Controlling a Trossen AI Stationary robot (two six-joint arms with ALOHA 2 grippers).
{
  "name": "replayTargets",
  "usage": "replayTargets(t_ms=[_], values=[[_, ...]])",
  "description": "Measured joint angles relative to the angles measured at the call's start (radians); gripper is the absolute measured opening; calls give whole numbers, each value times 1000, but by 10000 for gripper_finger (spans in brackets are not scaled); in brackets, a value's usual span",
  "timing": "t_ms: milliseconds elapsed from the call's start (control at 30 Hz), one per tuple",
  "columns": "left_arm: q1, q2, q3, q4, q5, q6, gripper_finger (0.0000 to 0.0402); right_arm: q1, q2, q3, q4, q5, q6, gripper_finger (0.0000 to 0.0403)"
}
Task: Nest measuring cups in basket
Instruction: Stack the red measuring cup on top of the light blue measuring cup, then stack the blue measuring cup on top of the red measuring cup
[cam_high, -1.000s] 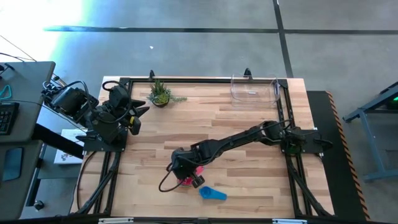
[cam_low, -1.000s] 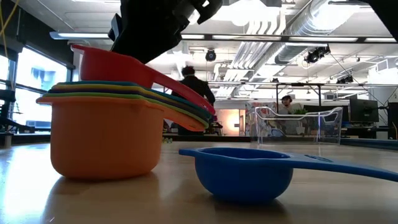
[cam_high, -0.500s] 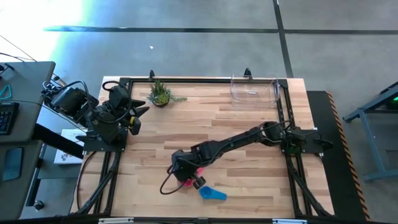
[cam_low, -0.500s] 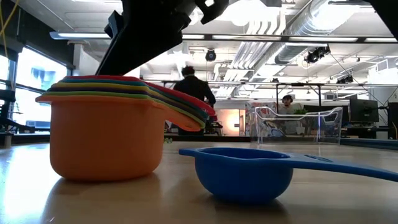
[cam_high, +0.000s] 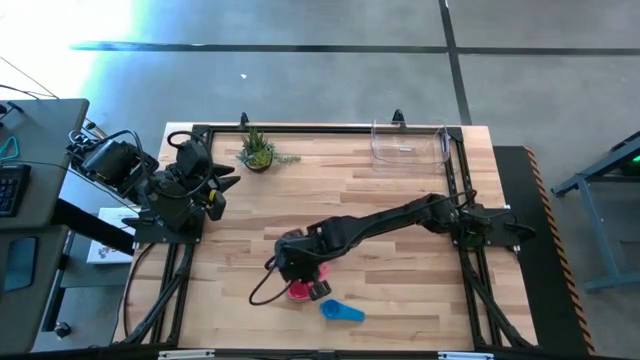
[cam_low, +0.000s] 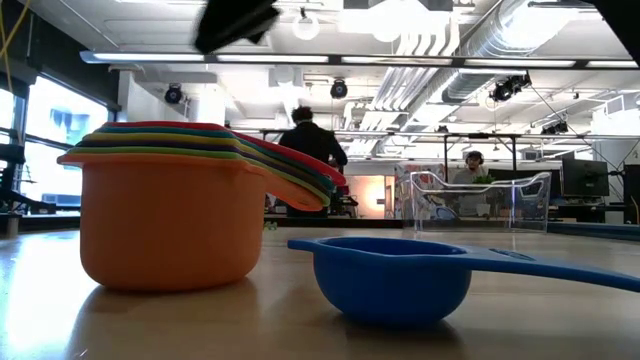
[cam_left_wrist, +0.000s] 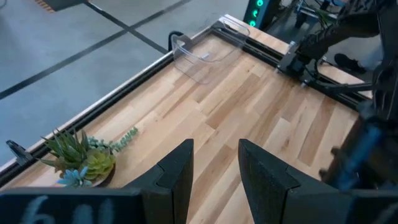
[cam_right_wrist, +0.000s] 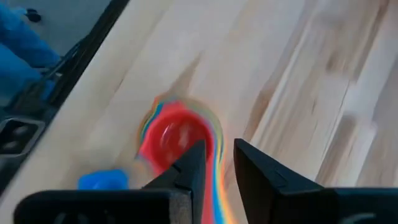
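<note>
Several measuring cups stand nested on the table near its near edge, as one stack (cam_high: 301, 291) (cam_low: 165, 210): the orange one is outermost and a red one (cam_right_wrist: 177, 137) sits on top inside. A blue cup (cam_high: 340, 312) (cam_low: 390, 285) (cam_right_wrist: 102, 180) stands on its base just right of the stack. My right gripper (cam_high: 297, 270) (cam_low: 235, 20) (cam_right_wrist: 219, 165) hovers open with a narrow gap above the stack, clear of it. The clear basket (cam_high: 408, 143) (cam_low: 480, 200) (cam_left_wrist: 202, 53) rests at the far right corner. My left gripper (cam_high: 225, 178) (cam_left_wrist: 214, 168) waits open at the far left.
A small potted plant (cam_high: 257, 152) (cam_left_wrist: 78, 158) stands at the far left by the black frame (cam_high: 320, 129) that runs around the table. Bare wood lies between the stack and the basket. People show in the room beyond the table (cam_low: 312, 140).
My right gripper has lowered a tilted red cup into the top of the stack, let it go, and risen clear, drifting slightly toward the far edge. The red cup now sits level inside the nested stack. The blue cup has stayed put.
</note>
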Motion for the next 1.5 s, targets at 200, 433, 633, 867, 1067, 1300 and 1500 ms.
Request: replayTargets(t_ms=[200, 433, 633, 867, 1067, 1300, 1500], values=[[0, 0, 0, -1, 7, 5, 115, 25, -2, 17, -224, 2, 135, 73], [0, 0, 0, -1, 7, 27, 115, 101, -2, -140, -217, -5, 176, 73], [0, 0, 0, -1, 7, 45, 115, 126, 0, -274, -77, 10, 231, 73], [0, 0, 0, -1, 1, 45, 115, 85, 0, -335, -18, 18, 267, 73], [0, 0, 0, -1, 0, 45, 115, 55, -1, -335, -7, 41, 258, 73], [0, 0, 0, -1, 0, 45, 115, 38, -3, -335, -33, 11, 259, 73], [0, 0, 0, -1, 40, 44, 115, 43, -59, -334, -106, 26, 284, 73]])
